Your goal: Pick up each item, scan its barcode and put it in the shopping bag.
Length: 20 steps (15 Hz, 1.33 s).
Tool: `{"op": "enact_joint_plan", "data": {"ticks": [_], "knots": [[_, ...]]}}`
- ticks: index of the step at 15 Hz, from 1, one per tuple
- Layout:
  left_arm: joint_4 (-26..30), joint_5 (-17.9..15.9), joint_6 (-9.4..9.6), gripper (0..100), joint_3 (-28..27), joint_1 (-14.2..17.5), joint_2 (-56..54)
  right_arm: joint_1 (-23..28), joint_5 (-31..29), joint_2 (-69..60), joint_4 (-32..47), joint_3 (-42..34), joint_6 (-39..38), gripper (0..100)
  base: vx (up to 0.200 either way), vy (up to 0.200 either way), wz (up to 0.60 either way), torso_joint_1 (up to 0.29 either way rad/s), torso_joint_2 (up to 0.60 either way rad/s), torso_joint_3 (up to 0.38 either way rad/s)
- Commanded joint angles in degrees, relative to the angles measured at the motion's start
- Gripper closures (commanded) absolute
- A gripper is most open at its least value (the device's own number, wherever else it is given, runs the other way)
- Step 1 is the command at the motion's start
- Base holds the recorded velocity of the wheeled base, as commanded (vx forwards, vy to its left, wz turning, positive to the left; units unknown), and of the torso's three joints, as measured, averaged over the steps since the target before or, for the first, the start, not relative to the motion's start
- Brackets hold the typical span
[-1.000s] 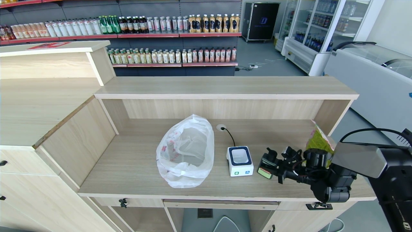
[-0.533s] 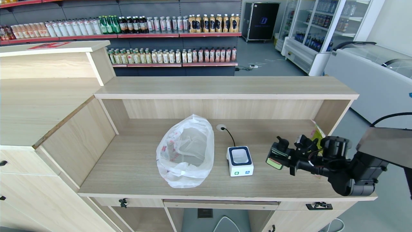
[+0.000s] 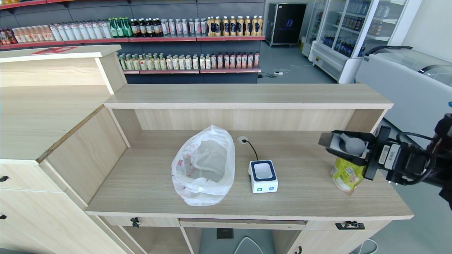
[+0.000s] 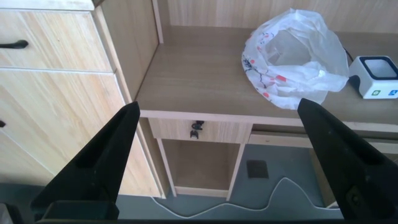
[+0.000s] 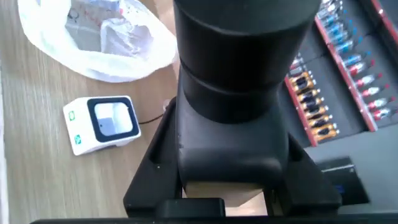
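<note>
- Snack bag (image 3: 348, 175) stands at the tabletop's (image 3: 300, 197) right end, well apart from the scanner (image 3: 263, 175) and the shopping bag (image 3: 204, 165).
- My right hand (image 3: 349, 150) is just above the snack bag. I cannot tell its grip.
- My left hand (image 4: 217, 106) is released wide, before the tabletop's left front corner.

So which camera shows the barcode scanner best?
Right wrist view: the scanner sits whole and close, window facing the camera. The head view has the scanner whole but farther off; the left wrist view catches the scanner at its edge.
</note>
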State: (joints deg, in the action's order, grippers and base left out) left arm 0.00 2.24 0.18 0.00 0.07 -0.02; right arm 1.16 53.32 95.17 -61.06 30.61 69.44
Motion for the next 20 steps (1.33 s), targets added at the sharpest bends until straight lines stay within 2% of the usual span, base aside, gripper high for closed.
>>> {"op": "enact_joint_plan", "data": {"ticks": [1, 3, 4, 8, 10, 12, 13, 16, 20], "knots": [[0.00, 0.04, -0.01, 0, 0.00, 0.01, 0.02, -2.12, 5.65, -11.59, 7.27, -1.26, 10.28, 100, 0.000, 0.000, 0.00, 0.000, 0.00, 0.000], [0.00, 0.04, -0.01, 0, 0.00, 0.01, 0.02, -3.71, 6.44, -15.81, 9.30, -1.34, 18.89, 100, 0.000, 0.000, 0.00, 0.000, 0.00, 0.000], [0.00, 0.04, -0.01, 0, 0.00, 0.01, 0.02, -4.23, 6.88, -20.03, 9.03, -1.69, 26.28, 100, 0.000, 0.000, 0.00, 0.000, 0.00, 0.000], [0.00, 0.04, -0.01, 0, 0.00, 0.01, 0.02, -10.91, 5.57, -29.08, 2.70, -6.70, 35.86, 100, 0.000, 0.000, 0.00, 0.000, 0.00, 0.000], [0.00, 0.04, -0.01, 0, 0.00, 0.01, 0.02, -18.47, 2.93, -34.44, -0.37, -13.38, 42.18, 100, 0.000, 0.000, 0.00, 0.000, 0.00, 0.000], [0.00, 0.04, -0.01, 0, 0.00, 0.01, 0.02, -27.00, 2.66, -34.44, -0.28, -13.74, 51.24, 100, 0.000, 0.000, 0.00, 0.000, 0.00, 0.000], [0.00, 0.04, -0.01, 0, 0.00, 0.01, 0.02, -28.93, 2.66, -33.56, -0.55, -13.74, 54.49, 100, 0.000, 0.000, 0.00, 0.000, 0.00, 0.000], [0.00, 0.04, -0.01, 0, 0.00, 0.01, 0.02, -31.83, 2.58, -31.80, -0.55, -12.86, 60.20, 100, 0.000, 0.000, 0.00, 0.000, 0.00, 0.000], [0.00, 0.04, -0.01, 0, 0.00, 0.01, 0.02, -33.33, 2.49, -33.03, -0.64, -12.51, 60.82, 100, 0.000, 0.000, 0.00, 0.000, 0.00, 0.000]]}}
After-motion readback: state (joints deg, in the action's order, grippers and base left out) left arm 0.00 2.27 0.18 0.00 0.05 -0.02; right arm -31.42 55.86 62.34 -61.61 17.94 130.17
